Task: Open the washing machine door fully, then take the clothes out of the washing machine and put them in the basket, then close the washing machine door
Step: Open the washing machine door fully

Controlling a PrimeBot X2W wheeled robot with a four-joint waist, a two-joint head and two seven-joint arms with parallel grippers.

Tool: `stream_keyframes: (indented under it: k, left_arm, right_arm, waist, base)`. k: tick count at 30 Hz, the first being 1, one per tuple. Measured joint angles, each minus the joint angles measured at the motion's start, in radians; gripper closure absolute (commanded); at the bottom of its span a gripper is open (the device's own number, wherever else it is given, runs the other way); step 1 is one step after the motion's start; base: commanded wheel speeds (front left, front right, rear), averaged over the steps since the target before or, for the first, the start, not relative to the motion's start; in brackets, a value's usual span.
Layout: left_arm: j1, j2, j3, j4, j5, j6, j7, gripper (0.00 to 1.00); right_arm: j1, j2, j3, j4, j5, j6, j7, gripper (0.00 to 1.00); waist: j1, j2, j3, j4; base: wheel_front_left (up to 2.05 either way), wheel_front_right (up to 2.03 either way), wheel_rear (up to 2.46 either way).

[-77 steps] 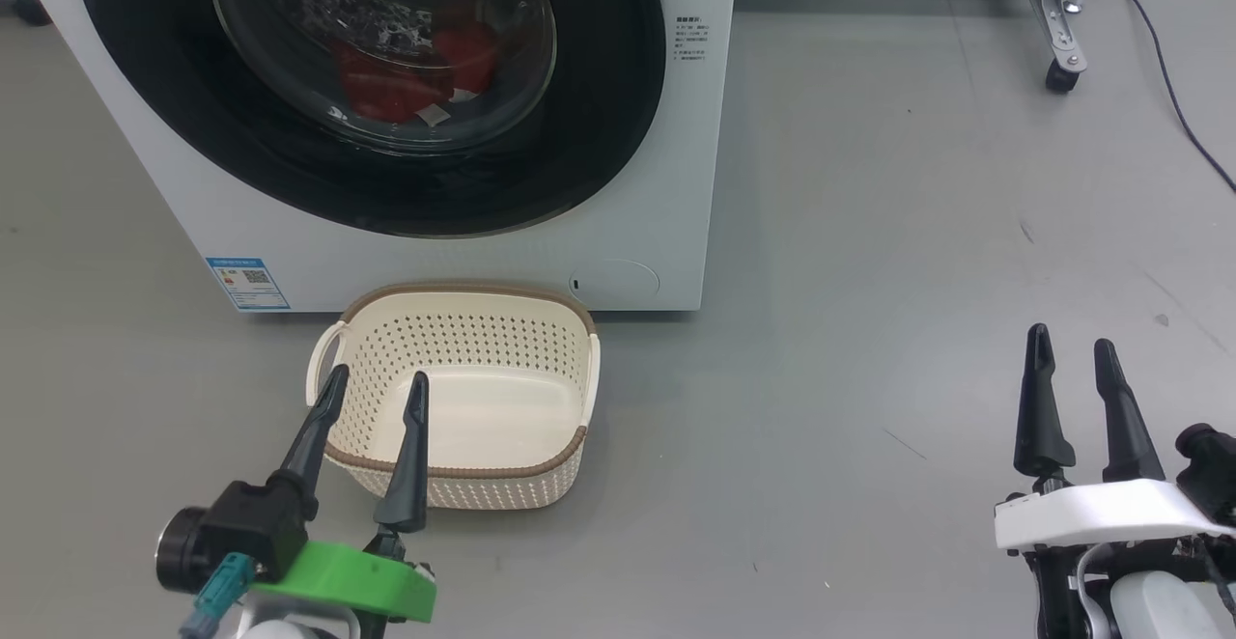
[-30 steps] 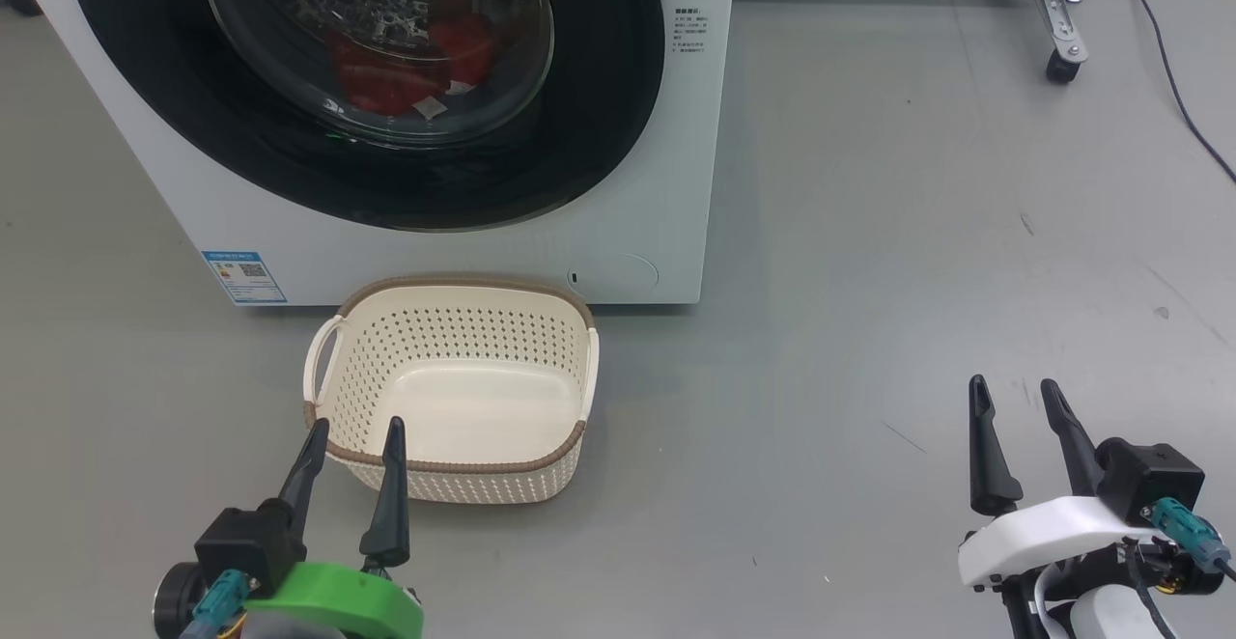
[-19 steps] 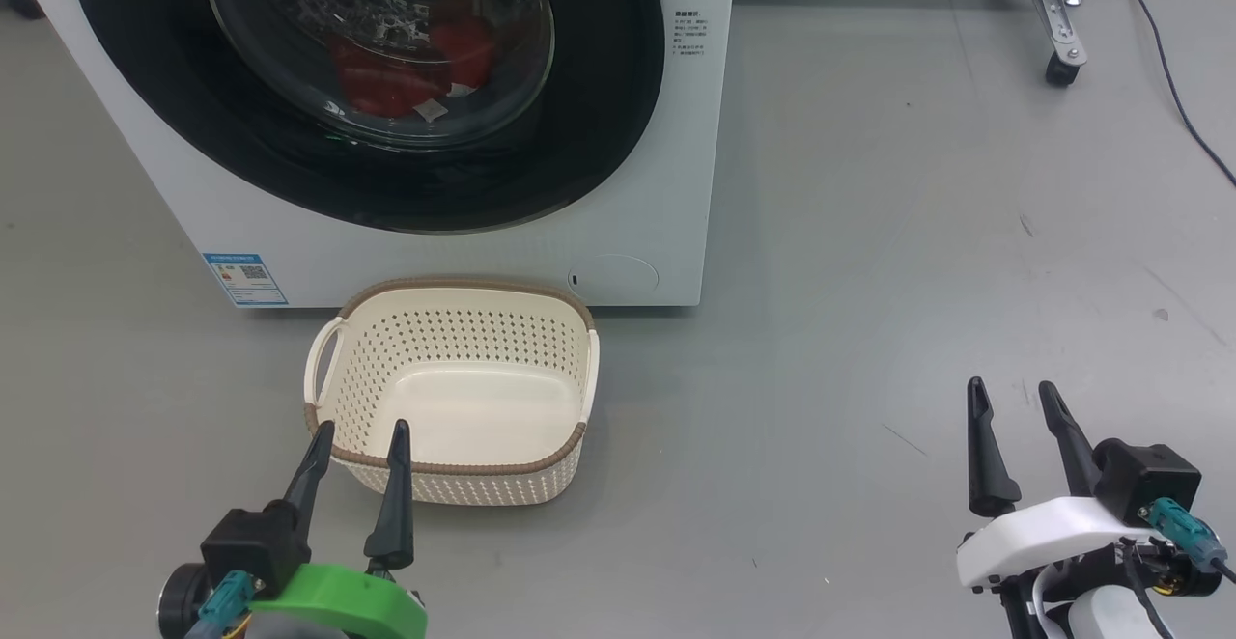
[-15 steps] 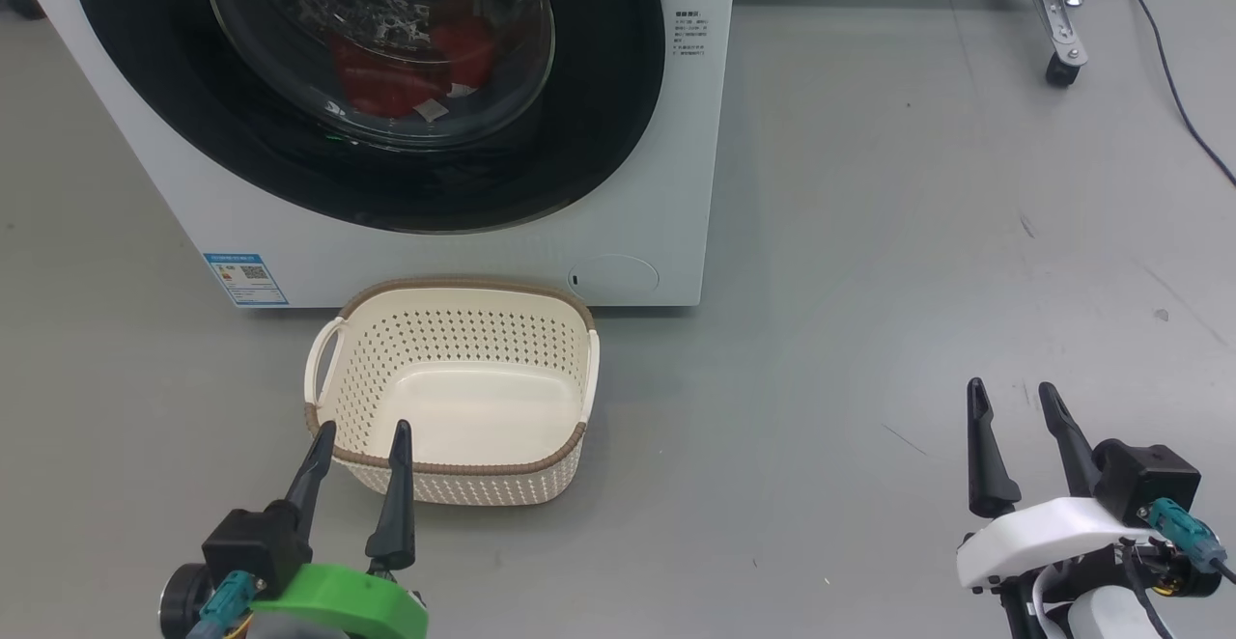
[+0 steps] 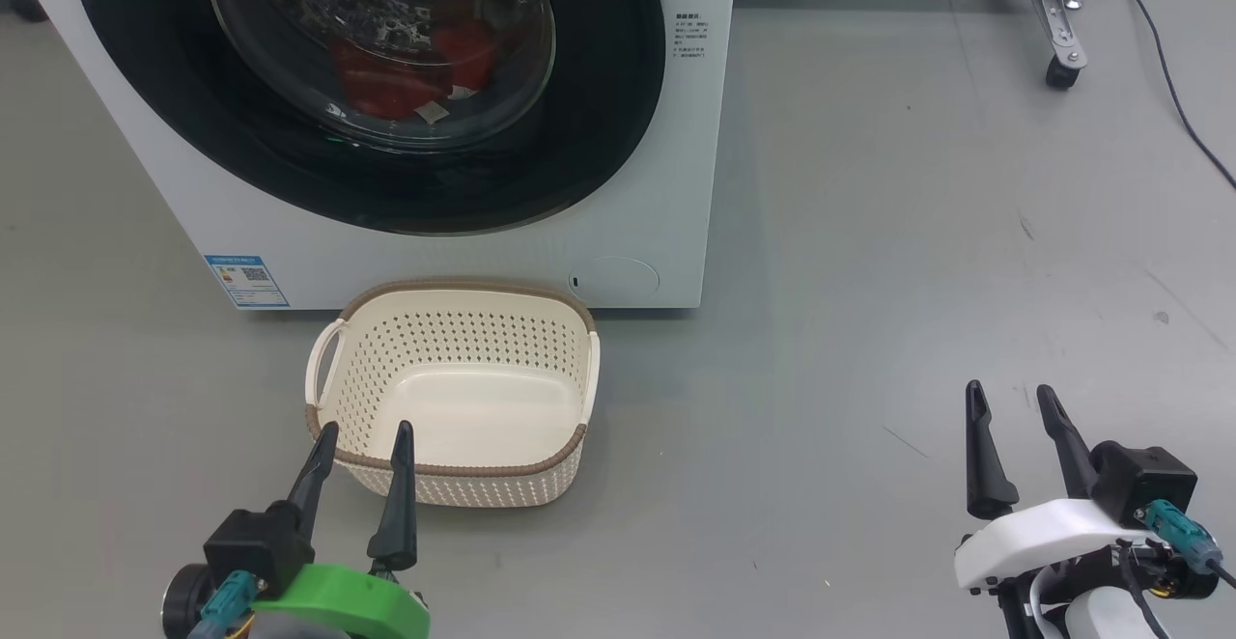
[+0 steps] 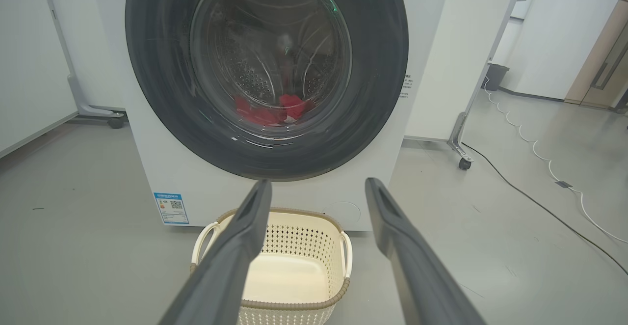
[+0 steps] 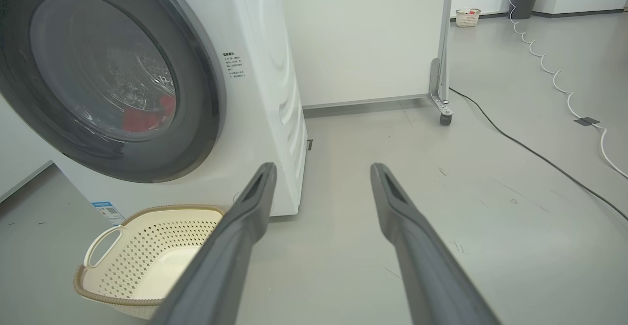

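Observation:
The white washing machine stands ahead, its round black door shut flat against the front. Behind the glass window lie the red clothes, also seen in the left wrist view as red clothes. On the floor before the machine sits the cream basket, with nothing in it. My left gripper hovers open over the basket's near rim. My right gripper is open far to the right above bare floor, holding nothing.
A white partition on a metal leg with a castor stands behind to the right. A dark cable runs along the floor at far right. Grey floor stretches wide to the machine's right.
Both grippers have drawn back toward me and lower since the oldest frame; the right one shifted left. In the last second nothing much has moved.

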Motion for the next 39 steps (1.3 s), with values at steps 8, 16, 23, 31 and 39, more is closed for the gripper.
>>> stream_keyframes:
  k: [8,16,23,31,39]
  left_arm:
    - [0.000,0.000,-0.006,0.000,-0.003,0.000,0.000,0.00]
    - [-0.001,0.000,-0.009,-0.007,-0.003,0.000,0.000,0.00]
    - [-0.016,0.000,-0.021,-0.008,-0.002,-0.001,0.000,0.00]
    - [-0.024,0.000,-0.038,-0.010,-0.003,-0.001,0.000,0.00]
    - [-0.055,0.000,-0.061,-0.030,-0.003,-0.001,0.000,0.00]
  right_arm:
    - [-0.002,0.004,0.000,0.002,0.002,0.000,0.000,0.00]
    - [-0.016,0.007,-0.007,-0.013,0.004,0.000,-0.006,0.35]
    - [-0.039,0.014,-0.035,-0.026,0.030,0.007,-0.015,1.00]
    - [-0.096,0.031,-0.067,-0.026,0.142,0.053,-0.010,1.00]
    - [-0.203,0.043,-0.119,-0.029,0.300,0.074,0.067,1.00]
  waist:
    - [0.0000,0.0000,0.000,0.001]
    - [0.0000,0.0000,0.026,0.009]
    - [0.0000,0.0000,0.050,0.023]
    - [0.0000,0.0000,0.077,0.042]
    - [0.0000,0.0000,0.125,0.064]
  base:
    - [0.00,0.00,0.00]
    - [0.00,0.00,0.00]
    - [0.00,0.00,0.00]
    - [0.00,0.00,0.00]
    - [0.00,0.00,0.00]
